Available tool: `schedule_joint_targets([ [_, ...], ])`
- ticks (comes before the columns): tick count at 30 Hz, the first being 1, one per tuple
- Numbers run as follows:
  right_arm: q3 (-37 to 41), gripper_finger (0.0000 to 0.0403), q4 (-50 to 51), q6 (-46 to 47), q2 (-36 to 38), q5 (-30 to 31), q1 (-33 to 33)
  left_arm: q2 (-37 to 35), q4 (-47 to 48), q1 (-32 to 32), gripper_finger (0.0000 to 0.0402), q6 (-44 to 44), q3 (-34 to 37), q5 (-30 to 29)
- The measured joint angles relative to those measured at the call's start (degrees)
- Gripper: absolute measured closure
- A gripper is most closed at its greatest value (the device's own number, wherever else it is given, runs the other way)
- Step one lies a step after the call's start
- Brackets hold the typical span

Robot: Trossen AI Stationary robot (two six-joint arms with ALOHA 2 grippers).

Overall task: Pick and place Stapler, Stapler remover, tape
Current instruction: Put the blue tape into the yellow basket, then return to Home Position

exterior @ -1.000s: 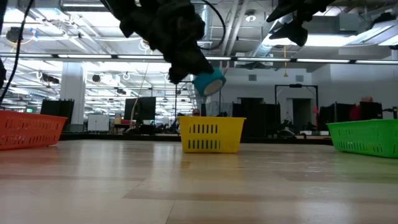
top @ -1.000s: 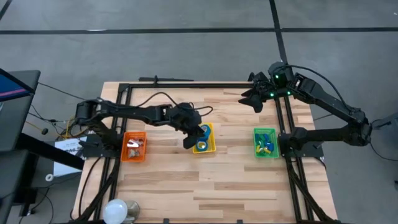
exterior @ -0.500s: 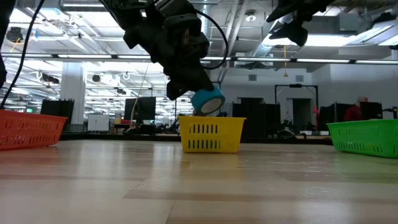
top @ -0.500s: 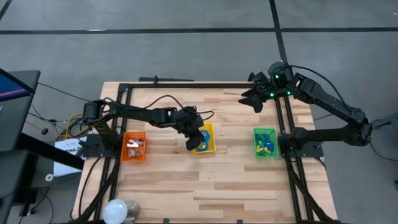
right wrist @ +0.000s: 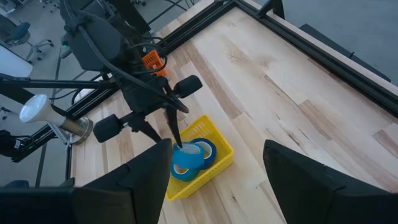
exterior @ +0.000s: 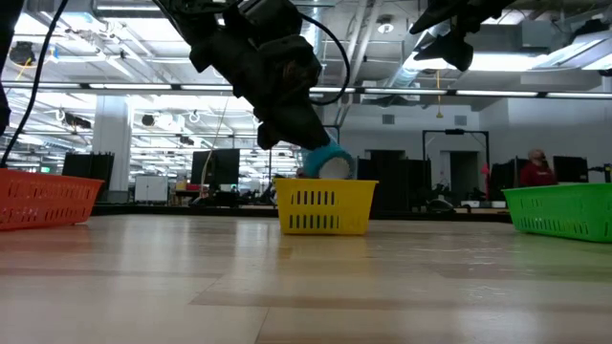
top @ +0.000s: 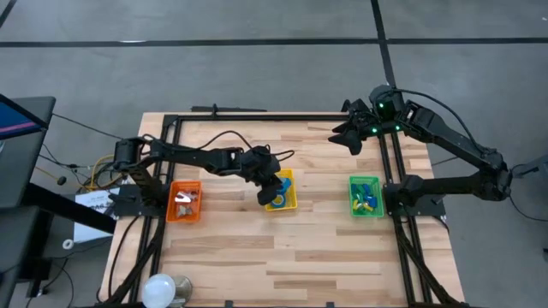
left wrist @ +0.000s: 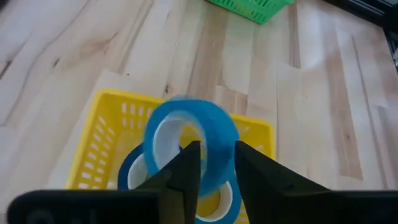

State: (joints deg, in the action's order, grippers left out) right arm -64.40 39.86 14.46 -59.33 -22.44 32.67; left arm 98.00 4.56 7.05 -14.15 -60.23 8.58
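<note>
Yellow basket (top: 282, 202) opening blocked from above by left pincer (top: 271, 190) w/ tape roll (exterior: 327, 162). Bare table (top: 282, 252) across lower frame & betw. baskets: free passage. Right pincer (top: 349, 133) parked upper right, clear.

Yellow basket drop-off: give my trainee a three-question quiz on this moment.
1. True or false: the tape roll in the left gripper is over the yellow basket.
2. Where is the right gripper? A) in the green basket B) raised near the table's far edge C) over the orange basket
3. Fill in: another blue ___ already lies in the yellow basket.

Key: 1 true; 2 B; 3 tape roll.
</note>
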Motion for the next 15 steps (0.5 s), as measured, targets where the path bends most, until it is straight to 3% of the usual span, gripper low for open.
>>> schedule_joint_targets([
  [9,0.00,0.0159,0.00,-0.04,0.00,0.00,-0.02,0.00,0.02,-0.11,0.0242,-0.11,0.00,0.00],
  [15,0.00,0.0159,0.02,-0.89,0.00,0.00,-0.02,-0.43,0.23,-0.13,0.0221,-0.26,0.00,0.02],
])
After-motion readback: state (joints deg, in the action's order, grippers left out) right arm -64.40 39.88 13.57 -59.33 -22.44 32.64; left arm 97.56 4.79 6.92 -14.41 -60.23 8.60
